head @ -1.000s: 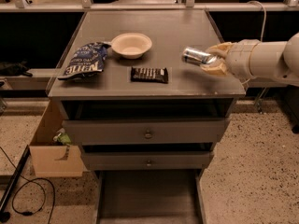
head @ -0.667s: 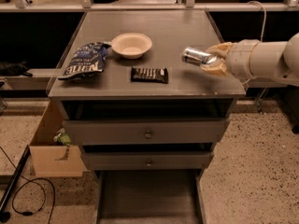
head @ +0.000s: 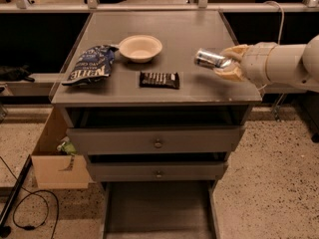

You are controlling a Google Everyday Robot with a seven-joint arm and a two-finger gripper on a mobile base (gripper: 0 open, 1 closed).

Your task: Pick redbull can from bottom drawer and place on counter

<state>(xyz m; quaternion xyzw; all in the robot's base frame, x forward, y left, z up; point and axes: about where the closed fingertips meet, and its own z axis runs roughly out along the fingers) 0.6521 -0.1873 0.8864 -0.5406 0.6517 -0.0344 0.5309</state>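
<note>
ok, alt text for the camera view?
The gripper opens around the sideways can over the counter's right side. A bowl, chip bag and candy bar lie on the counter; the bottom drawer stands open below.

— On the matte grey counter point(head: 199, 34): cream bowl point(head: 140, 47), dark candy bar point(head: 159, 79), blue chip bag point(head: 89, 66) with white lettering.
— And above the counter's right edge, the beige gripper point(head: 225, 66) opens around the silver redbull can point(head: 209, 59).
</note>
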